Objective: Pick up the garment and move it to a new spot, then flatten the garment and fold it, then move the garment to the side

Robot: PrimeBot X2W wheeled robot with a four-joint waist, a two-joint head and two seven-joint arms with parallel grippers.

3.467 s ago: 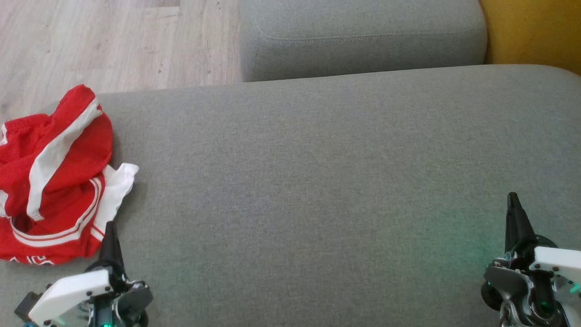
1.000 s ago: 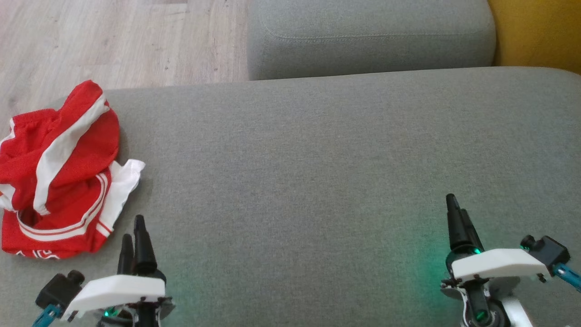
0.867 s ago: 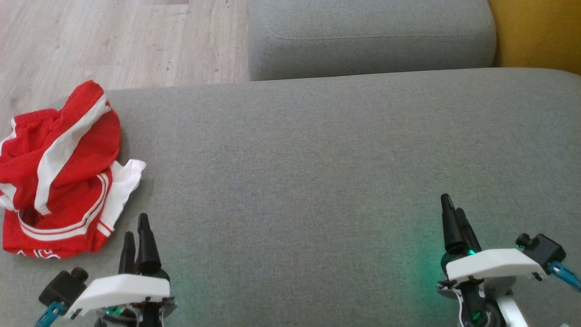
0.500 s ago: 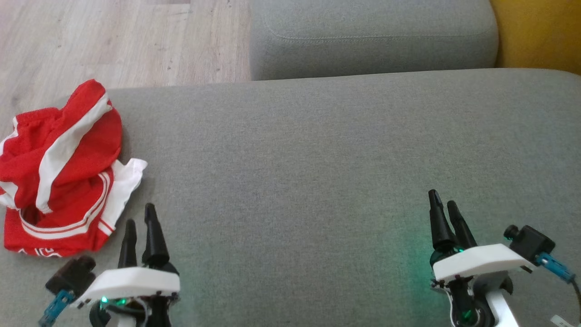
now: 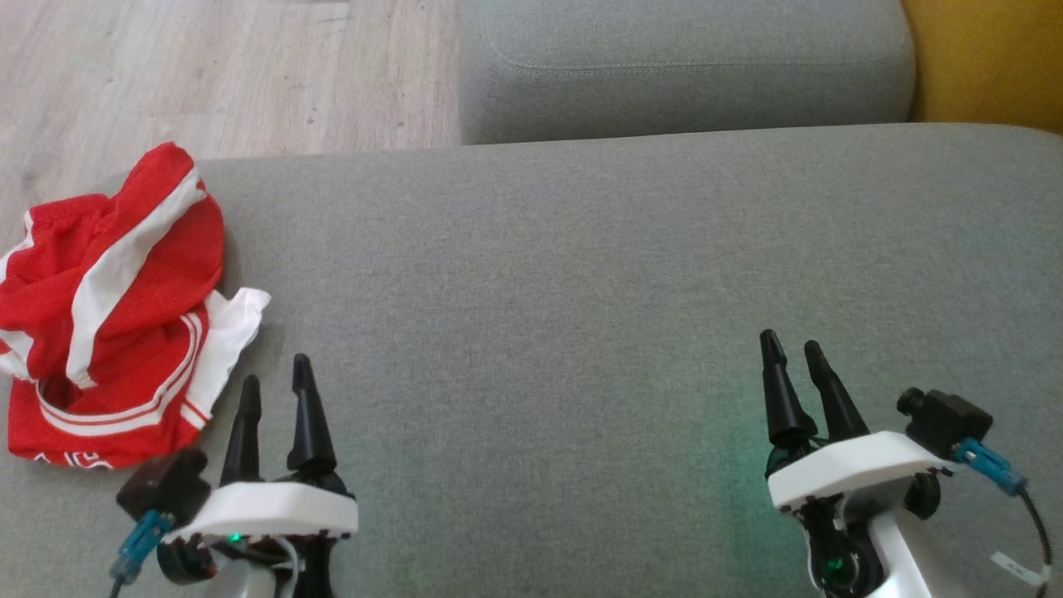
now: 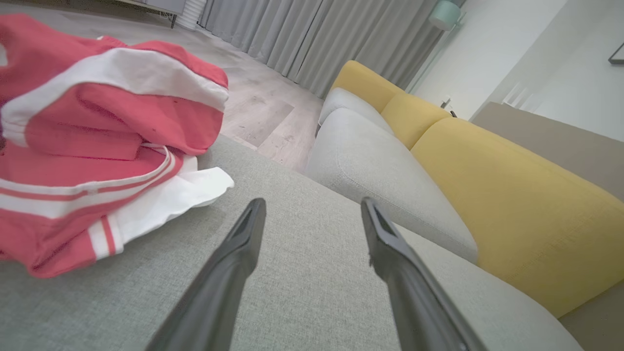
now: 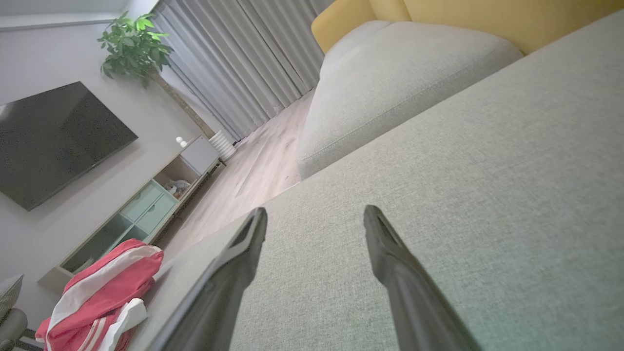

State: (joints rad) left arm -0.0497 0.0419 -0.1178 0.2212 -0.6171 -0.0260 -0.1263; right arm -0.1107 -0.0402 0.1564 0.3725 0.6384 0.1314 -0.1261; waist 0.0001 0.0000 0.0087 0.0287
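Note:
A crumpled red garment with white stripes lies at the left end of the grey sofa seat. In the left wrist view the garment sits left of the fingers; the right wrist view has the garment far off at lower left. My left gripper stands open just right of the garment's near corner, nothing between its fingers. My right gripper is open too, over bare seat at the lower right. Both grippers hold nothing.
A second grey cushion lies behind the seat, with a yellow backrest at the right. Wooden floor runs past the seat's far left edge. A TV, a low cabinet and a plant stand across the room.
Both grippers have turned so their two fingers stand side by side, and have moved forward and inward over the seat. The garment has not moved.

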